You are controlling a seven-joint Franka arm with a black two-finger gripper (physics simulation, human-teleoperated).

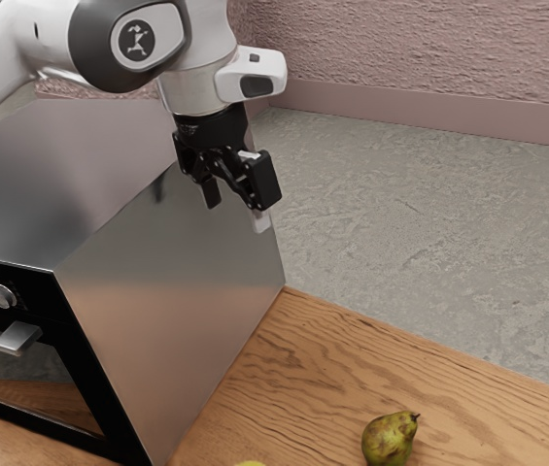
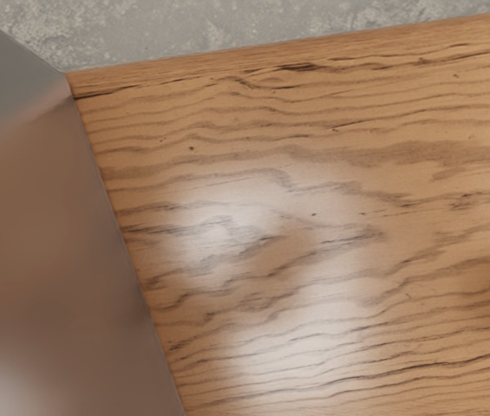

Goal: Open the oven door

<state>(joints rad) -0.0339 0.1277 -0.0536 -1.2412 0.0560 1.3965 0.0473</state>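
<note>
My gripper [image 1: 237,209] hangs beside the oven's side panel, near its back end and above the tabletop level, with its two fingers apart and nothing between them. The steel oven [image 1: 162,301] stands at the exterior view's left. Its door handle [image 1: 7,337] is a silver bar on the black-framed front, well away from the gripper, and the door [image 1: 80,388] is closed as far as the visible part shows. In the wrist view the oven's side [image 2: 45,260] borders the wooden table.
A green-brown pear [image 1: 389,439] lies on the wooden table [image 1: 303,369], and a yellowish thing [image 1: 251,463] peeks in near it. A knob [image 1: 3,296] sits above the handle. Beyond the table's edge is grey floor; a pink wall rises behind.
</note>
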